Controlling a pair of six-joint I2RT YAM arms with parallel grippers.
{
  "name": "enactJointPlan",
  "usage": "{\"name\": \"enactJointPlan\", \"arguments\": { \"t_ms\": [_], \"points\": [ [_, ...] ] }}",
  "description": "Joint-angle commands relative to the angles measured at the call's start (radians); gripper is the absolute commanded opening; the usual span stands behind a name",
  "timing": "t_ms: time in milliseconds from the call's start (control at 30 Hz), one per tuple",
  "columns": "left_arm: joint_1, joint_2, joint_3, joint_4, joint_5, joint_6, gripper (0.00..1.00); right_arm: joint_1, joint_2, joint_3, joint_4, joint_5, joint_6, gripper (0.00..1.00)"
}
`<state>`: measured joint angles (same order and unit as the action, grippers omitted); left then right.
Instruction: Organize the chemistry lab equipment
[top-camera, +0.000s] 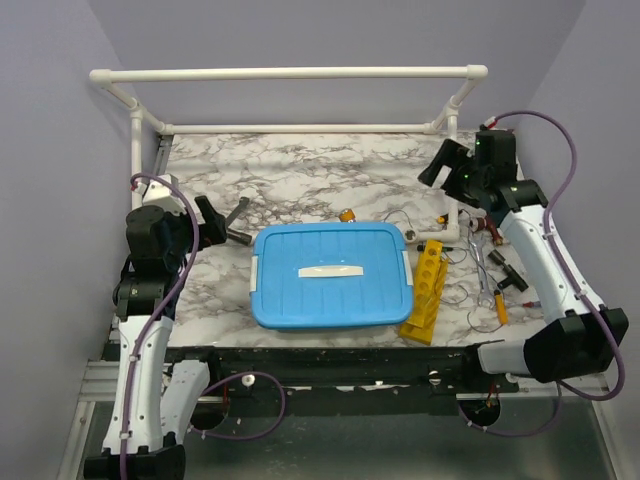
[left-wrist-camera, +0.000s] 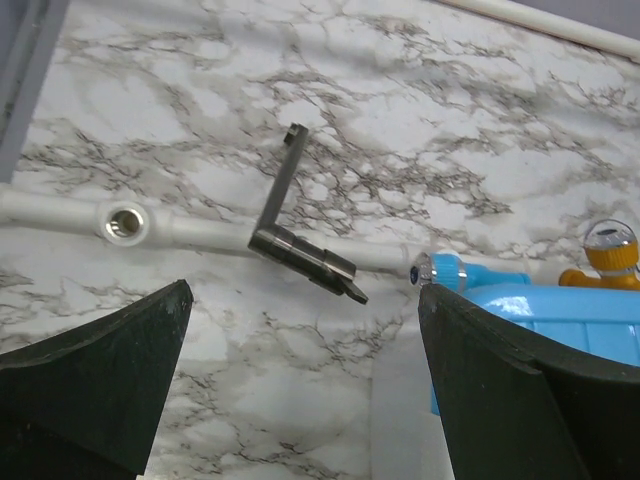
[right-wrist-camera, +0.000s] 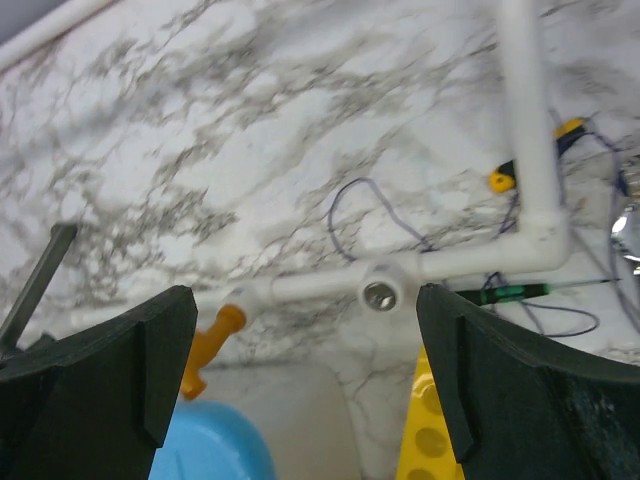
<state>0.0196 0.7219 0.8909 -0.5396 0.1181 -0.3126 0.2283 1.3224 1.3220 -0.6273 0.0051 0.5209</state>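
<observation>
The yellow holed test-tube rack (top-camera: 427, 290) lies right of the blue-lidded tub; its end shows in the right wrist view (right-wrist-camera: 428, 440). Metal scissor tongs (top-camera: 484, 268), thin sticks and wires lie at the right. A dark metal angled tool (top-camera: 238, 226) lies left of the tub and shows in the left wrist view (left-wrist-camera: 300, 255). A small orange piece (top-camera: 347, 214) sits behind the lid, and shows in the right wrist view (right-wrist-camera: 210, 345). My left gripper (top-camera: 213, 218) (left-wrist-camera: 305, 300) is open and empty above the tool. My right gripper (top-camera: 440, 165) (right-wrist-camera: 305, 300) is open and empty, raised at the back right.
The flat blue lid (top-camera: 330, 275) covers the white tub mid-table. A white pipe frame (top-camera: 290, 75) stands along the back. Joined white pipe pieces (top-camera: 455, 215) (left-wrist-camera: 125, 222) (right-wrist-camera: 385, 290) lie on the marble. A green-tipped stick (right-wrist-camera: 510, 292) lies by the pipe.
</observation>
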Motion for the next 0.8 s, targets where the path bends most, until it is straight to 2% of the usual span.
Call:
{"name": "enactJointPlan", "arguments": {
  "t_ms": [0, 100, 200, 333, 533, 767],
  "points": [
    [0.023, -0.036, 0.022, 0.105, -0.098, 0.072, 0.99, -0.177, 0.018, 0.000, 0.086, -0.089, -0.039, 1.00],
    [0.022, -0.067, 0.035, 0.121, -0.172, 0.098, 0.99, -0.315, 0.004, -0.017, 0.111, -0.077, -0.033, 1.00],
    [0.022, -0.114, 0.045, 0.143, -0.245, 0.121, 0.99, -0.328, -0.072, -0.064, 0.172, 0.168, -0.061, 1.00],
    [0.022, -0.202, 0.026, 0.207, -0.287, 0.149, 0.99, -0.329, -0.238, -0.191, 0.326, 0.366, -0.129, 1.00],
    [0.022, -0.271, 0.010, 0.259, -0.290, 0.159, 0.99, -0.328, -0.448, -0.381, 0.533, 0.445, -0.219, 1.00],
    [0.022, -0.284, 0.008, 0.286, -0.267, 0.164, 0.99, -0.328, -0.497, -0.427, 0.584, 0.458, -0.247, 1.00]
  ]
}}
